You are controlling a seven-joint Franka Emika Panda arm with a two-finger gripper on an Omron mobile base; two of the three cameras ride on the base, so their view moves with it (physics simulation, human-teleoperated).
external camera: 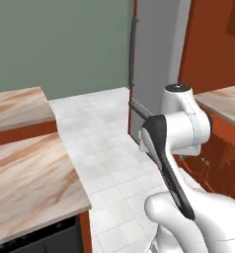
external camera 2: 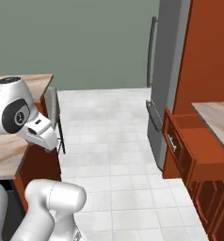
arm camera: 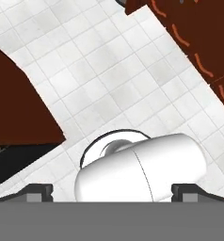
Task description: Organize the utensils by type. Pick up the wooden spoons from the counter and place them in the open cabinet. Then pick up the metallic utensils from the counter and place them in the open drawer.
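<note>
Overhead, gripper (arm camera: pixel 112 192) spread wide, empty; reddish-brown drawer (external camera 2: pixel 198 143) pulled out; counter (external camera: pixel 30 183) pinkish-tan, brown-veined.

We count one open drawer (external camera 2: pixel 198 146), pulled out beside one grey fridge (external camera 2: pixel 168 70). We see two marble counters on the left (external camera: pixel 30 183) (external camera: pixel 16 106) and one more on the right (external camera: pixel 225 101). One white arm (external camera: pixel 181 148) stands over the tiled floor (external camera: pixel 109 148).

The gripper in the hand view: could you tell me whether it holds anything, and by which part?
Nothing is held. The gripper is open, and between its finger tips there is only the robot's own white arm and some floor.
</note>
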